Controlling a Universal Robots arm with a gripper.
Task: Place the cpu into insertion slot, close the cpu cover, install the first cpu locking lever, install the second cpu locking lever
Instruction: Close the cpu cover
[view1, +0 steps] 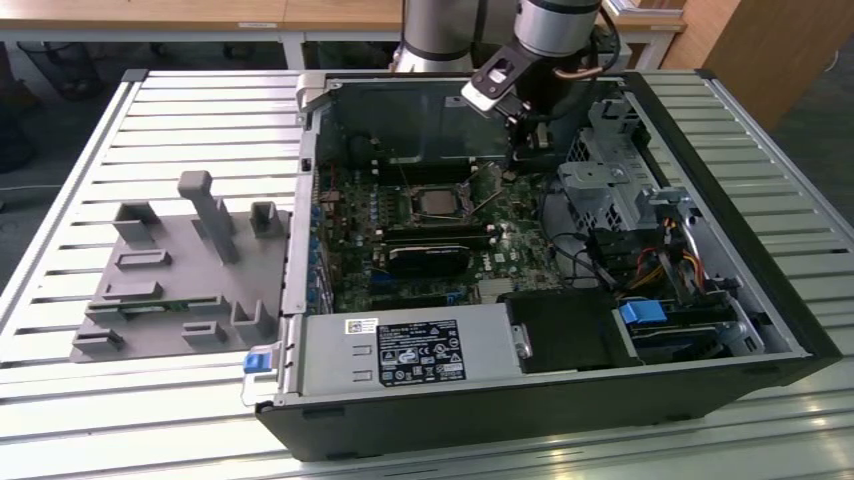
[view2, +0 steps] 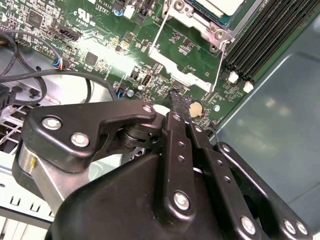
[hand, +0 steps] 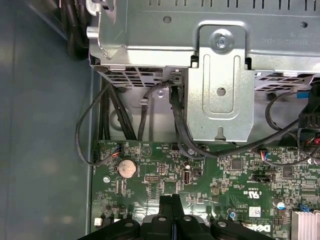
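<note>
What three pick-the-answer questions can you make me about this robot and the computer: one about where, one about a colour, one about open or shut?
1. Where is the gripper?
A) over the grey holder on the table
B) inside the open computer case, above the board
C) resting on the box with the label

2. What colour is the board?
A) green
B) blue
C) red

3. How are the gripper's fingers?
A) wide apart
B) clamped on a cable
C) shut together

Answers:
1 B: the exterior view shows it reaching down into the case.
2 A: both wrist views show a green board.
3 C: in both wrist views they meet, with nothing between them.
</note>
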